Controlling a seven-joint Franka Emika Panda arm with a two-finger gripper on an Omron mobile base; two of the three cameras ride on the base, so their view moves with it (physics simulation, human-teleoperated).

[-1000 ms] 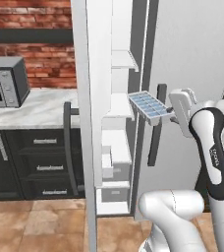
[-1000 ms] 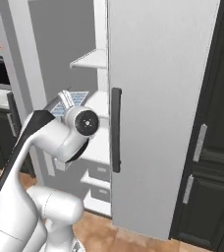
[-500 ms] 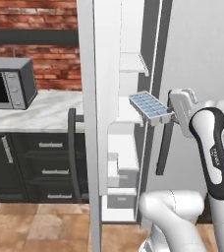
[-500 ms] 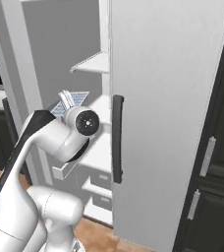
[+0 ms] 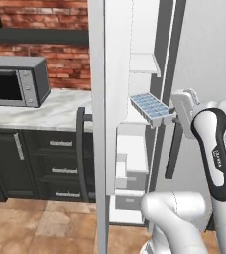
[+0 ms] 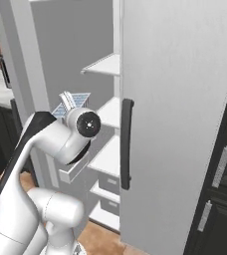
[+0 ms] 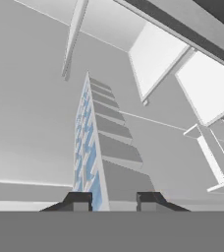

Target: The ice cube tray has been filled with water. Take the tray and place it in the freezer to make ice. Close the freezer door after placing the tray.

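Gripper: closed on one end of the ice cube tray, fingertips pressed against its top and underside (narrow gap, tray wedged between).
Tray: held in the air, reaching out ahead of the gripper toward the freezer opening; tilted, far end a little higher than the gripped end in the left base view.
Water: pale blue in the tray's cells, seen edge-on in the hand view as a thin blue strip running away from the fingertips.
Freezer: straight ahead of the gripper, open, white shelves stacked above and below the tray's level; tray's far end at the front edge of the shelves, touching or not cannot be told.
Freezer door: swung open, edge-on, beyond the tray's far end on the left of the left base view (dark bar handle on its outer face).
Other fridge door: shut, plain grey, close beside the gripper on its right, with a dark vertical handle.
Microwave: far off to the gripper's left, on a pale counter in front of a brick wall.
Dark drawers: under that counter.
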